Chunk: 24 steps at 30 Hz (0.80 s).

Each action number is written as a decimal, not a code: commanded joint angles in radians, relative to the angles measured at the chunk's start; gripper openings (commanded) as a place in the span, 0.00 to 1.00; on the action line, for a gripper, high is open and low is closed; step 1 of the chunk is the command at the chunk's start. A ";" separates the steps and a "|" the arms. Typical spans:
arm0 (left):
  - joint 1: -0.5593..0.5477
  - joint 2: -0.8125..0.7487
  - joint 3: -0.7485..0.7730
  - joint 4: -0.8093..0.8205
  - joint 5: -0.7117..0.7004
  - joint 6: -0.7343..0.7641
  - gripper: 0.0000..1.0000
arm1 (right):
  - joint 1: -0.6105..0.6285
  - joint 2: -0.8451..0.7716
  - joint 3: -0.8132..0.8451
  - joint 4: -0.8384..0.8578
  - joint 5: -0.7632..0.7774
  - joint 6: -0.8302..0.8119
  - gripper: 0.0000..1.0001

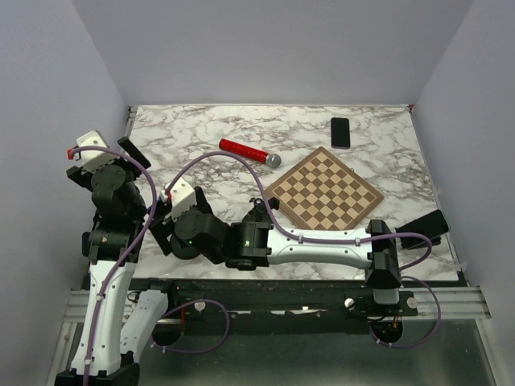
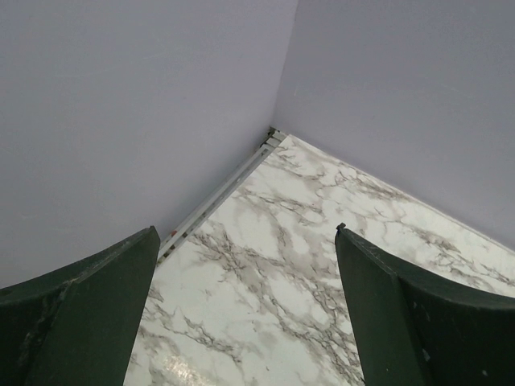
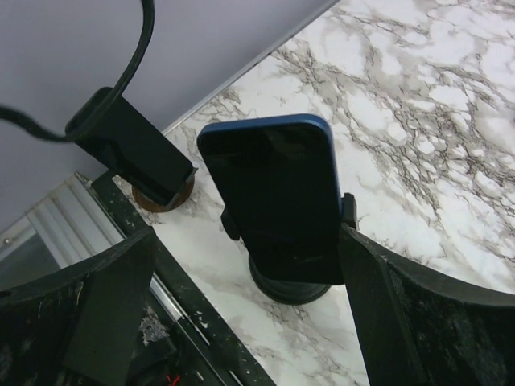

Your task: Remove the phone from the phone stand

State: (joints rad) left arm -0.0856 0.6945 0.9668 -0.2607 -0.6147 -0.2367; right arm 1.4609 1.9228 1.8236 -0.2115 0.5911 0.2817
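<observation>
My left fingers (image 2: 88,305) hang spread wide over bare desk (image 2: 265,265) by the wall, grasping nothing, so they're no backstop. My right fingers (image 3: 402,322) are also released, still short of the phone (image 3: 269,193), which leans in the phone stand (image 3: 286,285) close to the desk's edge. A black slab on a round base beyond one finger could snag. The other finger is still well above the stand's side clamp, so closing low might grab the stand and topple it over the edge.
</observation>
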 commanded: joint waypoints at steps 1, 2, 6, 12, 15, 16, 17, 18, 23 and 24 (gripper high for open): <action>0.035 0.004 0.035 -0.052 0.022 -0.064 0.98 | 0.019 0.035 0.017 0.013 0.065 -0.043 1.00; 0.037 0.004 0.033 -0.051 0.014 -0.065 0.99 | 0.022 0.043 0.018 0.025 0.068 -0.047 1.00; 0.048 0.004 0.029 -0.048 -0.011 -0.059 0.98 | 0.028 0.085 0.061 0.031 0.130 -0.065 1.00; 0.067 -0.010 0.036 -0.071 -0.089 -0.080 0.99 | 0.030 0.120 0.066 0.106 0.212 -0.097 1.00; 0.069 -0.022 0.036 -0.078 -0.138 -0.092 0.98 | 0.030 0.134 0.063 0.156 0.236 -0.122 1.00; 0.069 -0.025 0.036 -0.079 -0.148 -0.093 0.98 | 0.030 0.139 0.064 0.168 0.235 -0.134 1.00; 0.070 -0.026 0.036 -0.079 -0.161 -0.095 0.98 | 0.030 0.146 0.069 0.179 0.230 -0.140 1.00; 0.070 -0.026 0.036 -0.080 -0.172 -0.097 0.99 | 0.030 0.152 0.073 0.188 0.229 -0.145 1.00; 0.070 -0.029 0.032 -0.073 -0.220 -0.099 0.98 | 0.030 0.199 0.103 0.201 0.251 -0.171 1.00; 0.070 -0.030 0.029 -0.071 -0.233 -0.100 0.99 | 0.030 0.202 0.097 0.202 0.254 -0.173 1.00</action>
State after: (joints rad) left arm -0.0212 0.6720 0.9752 -0.3252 -0.7620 -0.3241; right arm 1.4849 2.0815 1.8915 -0.0547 0.7876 0.1379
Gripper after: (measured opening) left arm 0.984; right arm 0.998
